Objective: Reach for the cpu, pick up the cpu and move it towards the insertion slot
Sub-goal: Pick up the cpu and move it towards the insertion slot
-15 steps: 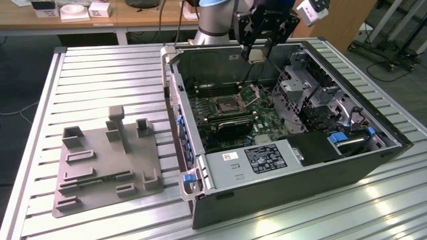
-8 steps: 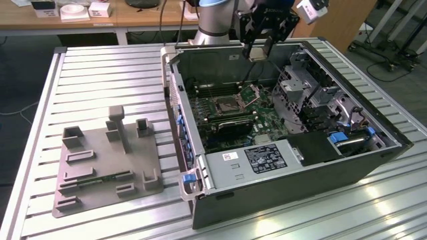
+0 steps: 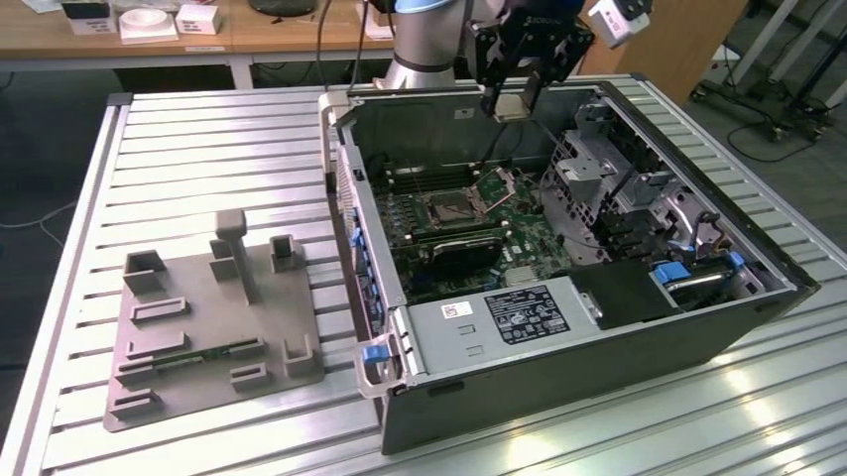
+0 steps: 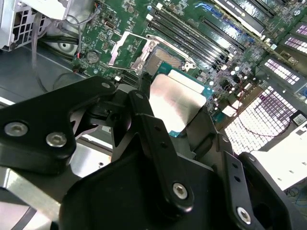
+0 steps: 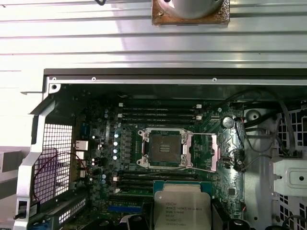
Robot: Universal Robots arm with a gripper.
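The gripper (image 3: 510,102) pinches the cpu (image 5: 181,206) by its edges, high above the insertion slot (image 5: 163,147); a slight tilt could likely misseat it and bend socket pins.

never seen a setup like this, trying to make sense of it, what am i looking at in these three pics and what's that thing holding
A robot arm with a black gripper is working over an open computer case that lies on a slatted metal table. The exterior view is taken from a camera off the arm; both wrist views come from cameras riding on the arm, looking down into the case. The gripper holds the cpu, a flat silvery chip, also seen in the first wrist view, pinched between its fingers. Below, on the green board, sits the insertion slot with its metal frame swung open. A grey fixture plate lies beside the case, toward the exterior view's left.
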